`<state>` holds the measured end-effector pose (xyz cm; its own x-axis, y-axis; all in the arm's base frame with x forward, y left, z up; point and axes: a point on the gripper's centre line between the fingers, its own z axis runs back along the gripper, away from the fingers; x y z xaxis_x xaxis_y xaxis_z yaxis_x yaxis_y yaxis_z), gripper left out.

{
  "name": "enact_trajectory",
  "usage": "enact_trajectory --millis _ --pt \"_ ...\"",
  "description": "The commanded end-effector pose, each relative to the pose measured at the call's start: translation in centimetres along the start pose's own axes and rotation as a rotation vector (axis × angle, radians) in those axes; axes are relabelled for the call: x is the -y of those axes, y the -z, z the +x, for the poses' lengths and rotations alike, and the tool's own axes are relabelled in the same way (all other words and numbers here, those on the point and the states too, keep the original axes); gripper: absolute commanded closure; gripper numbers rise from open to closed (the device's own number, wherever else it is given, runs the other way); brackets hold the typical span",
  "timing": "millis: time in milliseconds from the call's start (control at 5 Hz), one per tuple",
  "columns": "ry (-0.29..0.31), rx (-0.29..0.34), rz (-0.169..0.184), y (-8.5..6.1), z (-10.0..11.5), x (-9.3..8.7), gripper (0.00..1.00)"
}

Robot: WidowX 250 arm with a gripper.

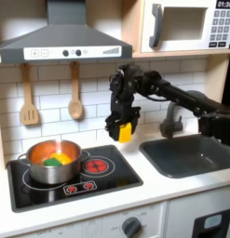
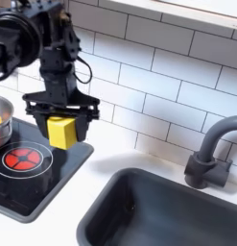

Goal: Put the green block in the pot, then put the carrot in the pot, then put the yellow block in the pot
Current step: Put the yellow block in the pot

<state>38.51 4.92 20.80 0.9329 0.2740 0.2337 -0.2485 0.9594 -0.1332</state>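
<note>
In a toy kitchen, the black gripper (image 1: pixel 123 131) of a robot arm (image 1: pixel 172 91) is hanging in the air above the white counter (image 1: pixel 135 195), its fingers clamped on the yellow block (image 1: pixel 124 132). In the second exterior view the gripper (image 2: pixel 60 123) is pinching the yellow block (image 2: pixel 60 131) from both sides, and the block is showing below the fingers, clear of the stovetop (image 2: pixel 29 183) beneath it.

The pot (image 1: pixel 51 170) is sitting on the burner at the first exterior view's left side of the black stovetop (image 1: pixel 112 181), well apart from the gripper. Inside it, the carrot (image 1: pixel 42 154) is lying as an orange shape beside the green block (image 1: pixel 53 161); how the two are touching cannot be made out. A red burner ring (image 1: pixel 96 165) is glowing just to the pot's right in the first exterior view.

A dark sink (image 2: pixel 168 211) and its grey faucet (image 2: pixel 211 154) are standing at the second exterior view's right. Two wooden utensils (image 1: pixel 75 98) are hanging on the tiled wall below a grey range hood (image 1: pixel 65 39), and a microwave (image 1: pixel 186 25) is sitting high at the first exterior view's right.
</note>
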Motion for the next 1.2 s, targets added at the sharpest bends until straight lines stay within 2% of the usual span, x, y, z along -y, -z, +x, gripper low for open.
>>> enact_trajectory --millis 0,200,400,800,1000 --pt "-0.073 0.005 0.016 -0.9 -1.1 -2.9 1.0" --pt "-0.114 0.006 0.048 -1.7 -2.3 -4.2 1.0" --pt "-0.131 0.013 0.063 -2.6 -2.8 -5.1 1.0" --pt "-0.196 -0.016 0.068 -2.3 -3.8 -7.5 1.0" --pt "-0.219 0.003 0.076 -2.9 -3.7 -9.0 1.0"
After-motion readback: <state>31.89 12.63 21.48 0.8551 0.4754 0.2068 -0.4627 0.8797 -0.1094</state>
